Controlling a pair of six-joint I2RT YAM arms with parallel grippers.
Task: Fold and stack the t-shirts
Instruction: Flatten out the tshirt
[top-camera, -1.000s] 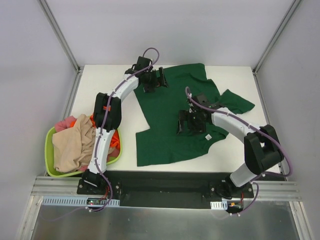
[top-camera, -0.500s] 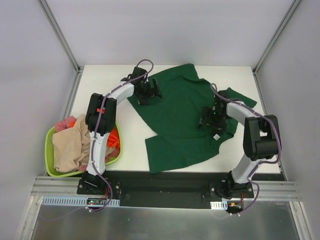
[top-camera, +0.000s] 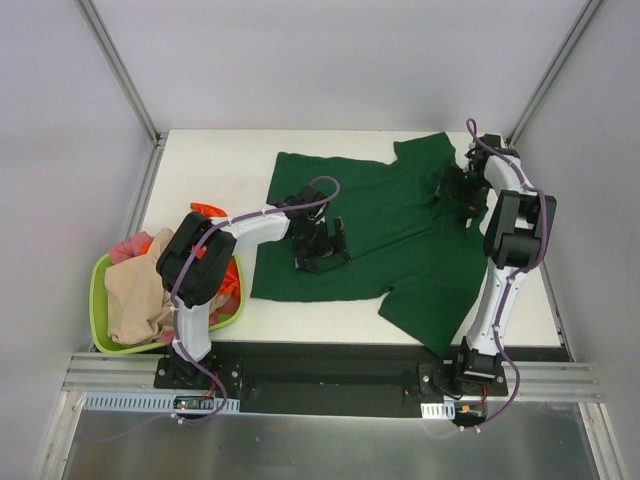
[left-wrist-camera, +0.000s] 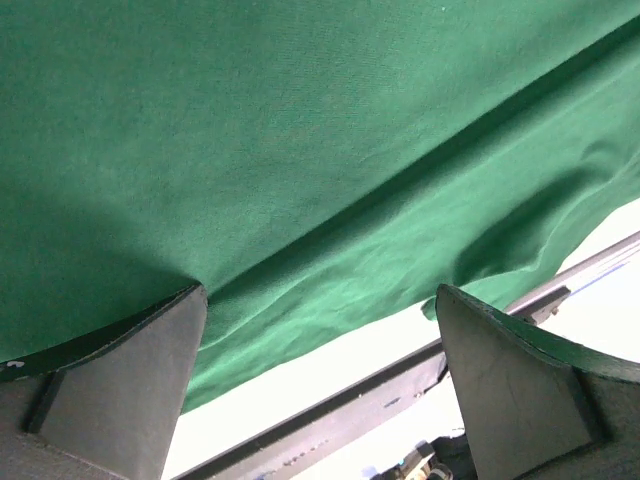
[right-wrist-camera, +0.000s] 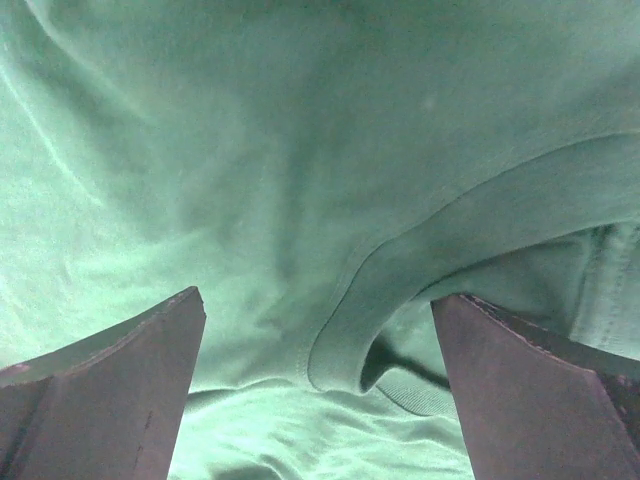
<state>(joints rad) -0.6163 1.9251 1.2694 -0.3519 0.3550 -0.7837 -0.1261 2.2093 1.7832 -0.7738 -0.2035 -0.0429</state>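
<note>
Sprawling across the white desk (top-camera: 210, 170), the large dark green short-sleeved cotton t-shirt (top-camera: 400, 230) lies opened out. It reaches from the middle of the far edge towards the right part of the near edge, and one sleeve lies close to the far right corner. Its cloth is rumpled and not folded.

The left gripper (top-camera: 322, 248) is low over the shirt's left half, nearer the near edge than the far one. In the left wrist view its two dark fingers (left-wrist-camera: 130, 380) are spread wide, with nothing pinched. Green cloth (left-wrist-camera: 300, 150) fills the space beyond them, and the hem and a strip of white desk run below.

The right gripper (top-camera: 458, 190) sits by the far right corner, above the shirt's upper part. Its fingers (right-wrist-camera: 520, 380) also stand well apart and grip nothing, and a curved seamed fold of the shirt (right-wrist-camera: 300, 150) lies between them.

Off the desk's left edge, by the near left corner, a lime-green plastic basket (top-camera: 96, 290) holds a beige shirt (top-camera: 145, 290), a pink shirt (top-camera: 130, 246) and an orange shirt (top-camera: 232, 278) in a loose heap.
</note>
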